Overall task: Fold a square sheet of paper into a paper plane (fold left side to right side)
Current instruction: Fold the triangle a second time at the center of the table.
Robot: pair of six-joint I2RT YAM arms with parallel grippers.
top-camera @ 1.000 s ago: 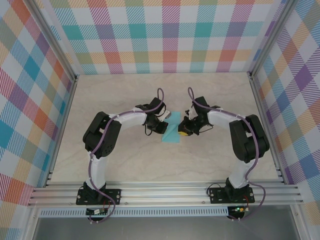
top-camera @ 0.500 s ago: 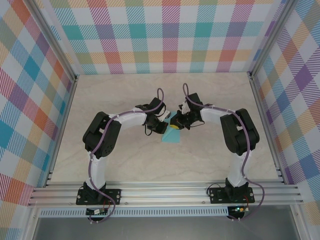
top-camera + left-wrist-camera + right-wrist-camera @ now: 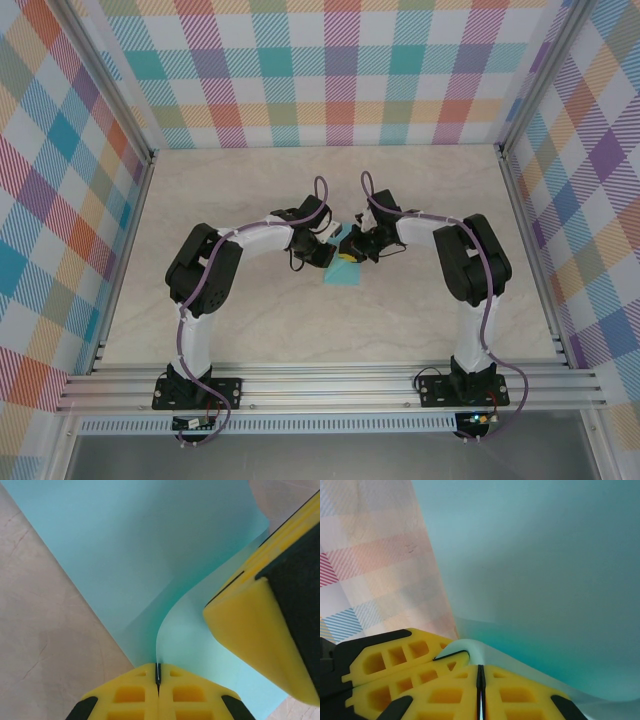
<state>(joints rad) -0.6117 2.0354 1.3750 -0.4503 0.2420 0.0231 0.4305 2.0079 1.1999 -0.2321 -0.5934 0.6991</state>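
The square sheet of paper (image 3: 343,275) lies turquoise side up at the table's middle, with one side lifted and curling over. In the left wrist view the sheet (image 3: 125,555) rises in a curved flap whose edge runs into my left gripper (image 3: 158,672), which is shut on it. The right gripper's yellow finger (image 3: 260,625) stands just to the right. In the right wrist view my right gripper (image 3: 480,680) is shut on a curled edge of the sheet (image 3: 545,580), and the left gripper's fingers (image 3: 395,662) touch it alongside. From above, left gripper (image 3: 328,246) and right gripper (image 3: 350,250) meet over the sheet.
Beige marbled table (image 3: 250,190) enclosed by plaid walls (image 3: 330,70) at the back and on both sides. An aluminium rail (image 3: 330,385) runs along the near edge with both arm bases on it. Bare table lies all round the sheet.
My right gripper has moved left with the paper's edge until it meets the left gripper; the right elbow swung inward. The left arm has stayed put.
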